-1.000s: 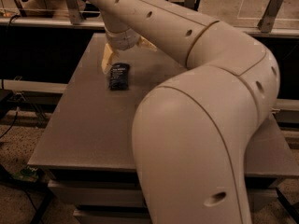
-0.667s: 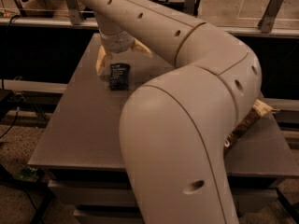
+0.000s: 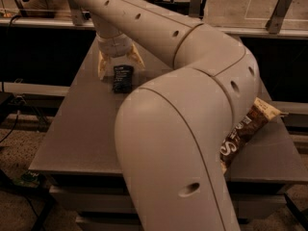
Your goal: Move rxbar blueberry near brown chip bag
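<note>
Changing: the big arm has bent and swung over, so more of the brown chip bag peeks out from behind it than a moment ago.
Gripper move: the gripper has dropped a little lower over the far left part of the table. Now both of its fingers show, one on each side.
Bar: the rxbar blueberry has not moved. It lies flat in the same spot on the table.
What that means: I think the robot is getting ready to grab the bar. The carrying has not started yet.
Gripper state: its fingers are spread wide, wider than the bar, and it has hold of nothing.
Bar and gripper: the bar lies right under the gripper. Its top end is between the two fingers and the rest pokes out toward the camera. I cannot tell if a finger touches the wrapper.
Bag and bar: the bag lies at the right side of the table, well apart from the bar, with the arm in between. The arm hides a lot of the bag.
Next: the fingers likely need to go down a bit more, squeeze, then lift the bar across to the bag.
</note>
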### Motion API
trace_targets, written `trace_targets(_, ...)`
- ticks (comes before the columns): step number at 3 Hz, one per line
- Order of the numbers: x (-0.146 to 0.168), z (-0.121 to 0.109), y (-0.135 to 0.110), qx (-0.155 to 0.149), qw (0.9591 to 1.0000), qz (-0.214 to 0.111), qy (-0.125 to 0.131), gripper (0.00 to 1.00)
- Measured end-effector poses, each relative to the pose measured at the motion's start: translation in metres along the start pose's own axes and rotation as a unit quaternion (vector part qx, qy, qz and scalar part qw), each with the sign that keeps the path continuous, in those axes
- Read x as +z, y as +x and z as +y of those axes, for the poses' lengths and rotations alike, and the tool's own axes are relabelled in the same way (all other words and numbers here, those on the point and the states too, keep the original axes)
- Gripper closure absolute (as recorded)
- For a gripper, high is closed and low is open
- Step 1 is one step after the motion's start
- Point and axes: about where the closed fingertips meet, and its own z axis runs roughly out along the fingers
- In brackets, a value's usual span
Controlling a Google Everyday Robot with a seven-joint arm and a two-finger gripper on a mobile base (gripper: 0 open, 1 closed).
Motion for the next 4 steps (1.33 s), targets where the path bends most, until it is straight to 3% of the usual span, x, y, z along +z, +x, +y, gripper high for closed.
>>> trace_targets(1, -0.012, 0.006, 0.005, 0.013, 0.9998, -0.013, 0.000, 0.49)
trace_targets(2, -0.024, 0.008, 0.018, 0.032, 0.9991, -0.027, 0.003, 0.80)
trace_targets(3, -0.031, 0.007, 0.029, 0.050, 0.9981, -0.035, 0.011, 1.00)
trace_targets(4, -0.039, 0.004, 0.049, 0.085, 0.9951, -0.043, 0.028, 1.00)
